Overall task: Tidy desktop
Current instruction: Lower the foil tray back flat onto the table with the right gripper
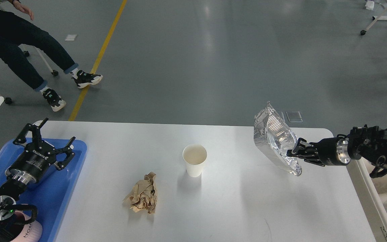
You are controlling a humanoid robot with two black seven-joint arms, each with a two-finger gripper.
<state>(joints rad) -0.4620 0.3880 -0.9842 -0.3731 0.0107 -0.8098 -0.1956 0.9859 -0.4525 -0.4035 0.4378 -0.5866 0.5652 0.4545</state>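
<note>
Desktop [213, 201]: right pincer [296, 153] clamps foil tray [274, 141] aloft (tilted); left pincer [47, 136] spread.

I'm seeing the smooth matt white desktop [233, 201] carrying crumpled brown paper [142, 197] and a matt paper cup [194, 160]; a shiny, creased foil tray [274, 141] is glinting near its right edge, glossy blue plastic tray [66, 188] at left.
</note>
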